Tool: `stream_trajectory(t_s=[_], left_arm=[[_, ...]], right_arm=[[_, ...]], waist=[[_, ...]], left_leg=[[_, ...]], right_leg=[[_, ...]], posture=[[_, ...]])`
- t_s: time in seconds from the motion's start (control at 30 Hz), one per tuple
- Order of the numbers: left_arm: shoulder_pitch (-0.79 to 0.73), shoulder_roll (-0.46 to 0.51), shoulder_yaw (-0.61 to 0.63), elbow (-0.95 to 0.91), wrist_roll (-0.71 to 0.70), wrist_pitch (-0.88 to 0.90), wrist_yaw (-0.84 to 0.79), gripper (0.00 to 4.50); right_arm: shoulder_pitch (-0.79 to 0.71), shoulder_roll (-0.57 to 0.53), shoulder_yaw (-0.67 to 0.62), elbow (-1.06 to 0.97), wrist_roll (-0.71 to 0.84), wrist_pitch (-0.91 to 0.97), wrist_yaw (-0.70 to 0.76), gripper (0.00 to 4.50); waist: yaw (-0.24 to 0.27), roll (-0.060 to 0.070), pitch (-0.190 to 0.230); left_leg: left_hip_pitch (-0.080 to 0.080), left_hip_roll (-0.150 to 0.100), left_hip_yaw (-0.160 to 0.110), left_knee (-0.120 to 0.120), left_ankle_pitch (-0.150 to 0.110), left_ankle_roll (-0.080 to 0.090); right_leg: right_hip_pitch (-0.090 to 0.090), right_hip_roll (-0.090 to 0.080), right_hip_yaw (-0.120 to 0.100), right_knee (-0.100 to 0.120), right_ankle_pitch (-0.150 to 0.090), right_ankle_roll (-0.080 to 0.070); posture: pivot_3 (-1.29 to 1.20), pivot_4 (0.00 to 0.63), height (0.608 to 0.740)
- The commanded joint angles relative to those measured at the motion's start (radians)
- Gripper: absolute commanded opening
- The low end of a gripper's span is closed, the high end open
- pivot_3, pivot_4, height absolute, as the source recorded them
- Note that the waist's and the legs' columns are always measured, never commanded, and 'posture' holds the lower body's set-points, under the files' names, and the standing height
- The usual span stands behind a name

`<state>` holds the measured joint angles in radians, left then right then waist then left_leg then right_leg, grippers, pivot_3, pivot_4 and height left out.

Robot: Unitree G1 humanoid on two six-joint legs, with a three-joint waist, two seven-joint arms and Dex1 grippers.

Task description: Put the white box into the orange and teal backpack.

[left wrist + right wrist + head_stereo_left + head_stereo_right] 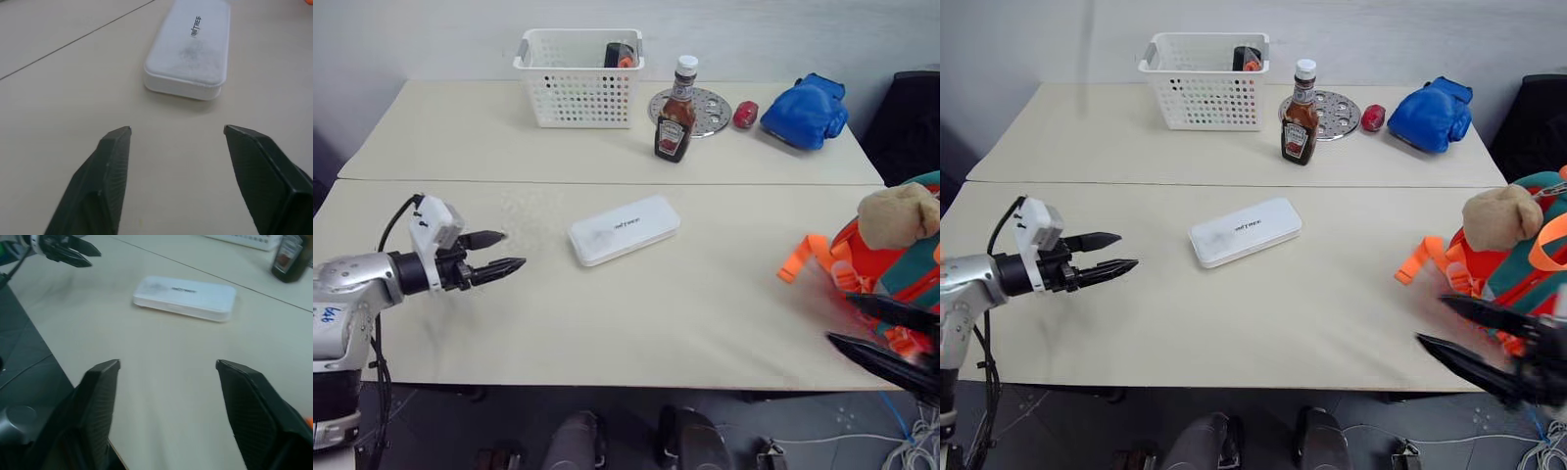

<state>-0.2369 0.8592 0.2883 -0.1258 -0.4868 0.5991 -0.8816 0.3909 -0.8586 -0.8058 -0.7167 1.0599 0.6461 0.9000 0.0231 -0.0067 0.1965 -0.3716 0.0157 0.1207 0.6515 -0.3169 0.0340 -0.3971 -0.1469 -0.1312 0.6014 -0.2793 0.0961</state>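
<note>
The white box [624,228] lies flat in the middle of the near table, with small dark lettering on its lid. My left gripper [503,253] hovers open to the left of it, pointing at it; the left wrist view shows the white box [191,48] a short way beyond the open fingers. The orange and teal backpack [891,274] sits at the table's right edge, a tan plush toy [897,215] on top. My right gripper [842,319] is open at the near right corner, just in front of the backpack, and its wrist view looks across to the white box [185,297].
On the far table stand a white perforated basket [578,78], a ketchup bottle [674,122], a round metal perforated disc [700,106], a small red object [745,115] and a blue boxing glove [805,111]. A seam [607,181] divides the two tables.
</note>
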Motion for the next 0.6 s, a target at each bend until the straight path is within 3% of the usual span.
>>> stream_trajectory(t_s=[0.03,0.2,0.23,0.33,0.43,0.6], left_arm=[[0.014,-0.025,0.01,-0.051,0.033,-0.008,0.082,2.0],[0.005,-0.091,-0.035,-0.09,0.034,0.007,0.145,0.37],[0.001,-0.106,-0.05,-0.101,0.028,0.01,0.147,0.05],[-0.022,-0.146,-0.085,-0.107,0.035,0.038,0.184,0.02],[-0.075,-0.191,-0.169,-0.049,0.106,0.083,0.265,0.02],[-0.172,-0.273,-0.193,0.058,0.134,0.09,0.333,0.02]], right_arm=[[-0.169,-0.024,0.234,0.011,-0.103,0.013,-0.147,1.84],[-0.539,0.047,0.61,0.158,-0.304,0.034,-0.271,0.05],[-0.611,0.076,0.672,0.205,-0.34,0.032,-0.276,0.0],[-0.758,0.142,0.803,0.326,-0.435,0.012,-0.268,0.0],[-0.968,0.262,0.955,0.589,-0.605,-0.041,-0.291,0.0],[-1.157,0.378,1.01,0.914,-0.765,-0.137,-0.314,0.0]], waist=[[-0.001,0.0,0.0],[0.0,-0.001,0.0],[0.0,-0.001,0.0],[-0.002,-0.001,0.0],[-0.006,-0.001,0.0],[-0.022,-0.002,0.0]], left_leg=[[-0.001,0.0,0.0,0.001,0.0,0.0],[-0.004,-0.001,0.001,0.002,0.001,0.0],[-0.005,-0.001,0.001,0.002,0.002,0.002],[-0.014,0.0,0.002,0.008,0.005,0.005],[-0.018,0.0,0.002,0.015,0.007,0.006],[-0.019,-0.001,0.002,0.016,0.009,0.009]], right_leg=[[0.0,0.0,0.0,0.0,0.0,0.0],[-0.004,0.0,-0.001,0.002,0.0,0.0],[-0.006,0.0,-0.001,0.003,0.0,0.0],[-0.014,0.002,-0.001,0.01,0.0,0.0],[-0.016,0.009,-0.003,0.015,0.0,0.0],[-0.016,0.008,-0.001,0.018,0.003,0.002]], posture=[[0.0,0.15,0.74],[0.0,0.15,0.74],[0.0,0.15,0.74],[0.0,0.15,0.74],[0.0,0.15,0.74],[0.0,0.15,0.74]])
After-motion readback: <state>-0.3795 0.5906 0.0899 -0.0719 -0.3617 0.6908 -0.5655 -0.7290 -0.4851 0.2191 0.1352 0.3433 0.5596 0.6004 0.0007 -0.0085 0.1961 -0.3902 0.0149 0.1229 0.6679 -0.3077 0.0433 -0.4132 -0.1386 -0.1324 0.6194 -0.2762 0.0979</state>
